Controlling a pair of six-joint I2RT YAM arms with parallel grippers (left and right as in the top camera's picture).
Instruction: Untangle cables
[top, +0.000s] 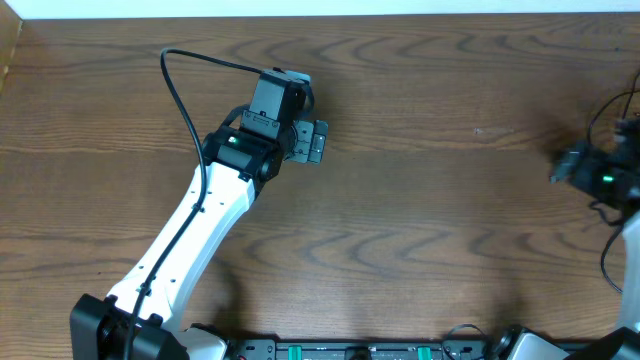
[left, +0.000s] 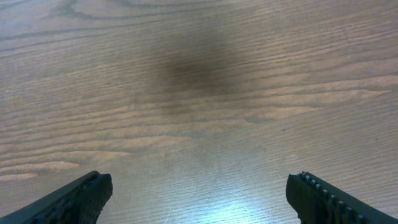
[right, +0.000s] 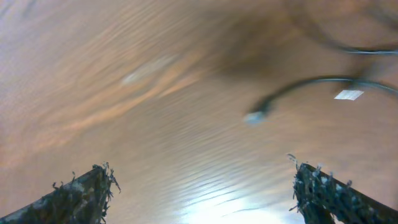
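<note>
Right hand (right: 199, 171) is hanging open over the wooden surface (right: 124, 93). Just ahead, a blurred black cable (right: 305, 82) is lying crosswise, its plug end (right: 254, 116) pointing lower left. Left hand (left: 199, 183) is likewise gaping open.

Even, fairly bright light fell from above in the overhead view, which was sharp across the wooden table (top: 420, 200). The left arm (top: 190, 230) threw only a faint, soft shadow, and a dim patch lay near the right edge. The left wrist view was clear, its grain crisp, with a soft dark shadow in the upper middle and a pale glare low between the unlit fingers of the left gripper (left: 199, 186). The right wrist view was smeared and orange-tinted: the grain was streaked, a cable (right: 323, 79) and its plug end were fuzzy, and white glare lay near the right gripper (right: 200, 180).
</note>
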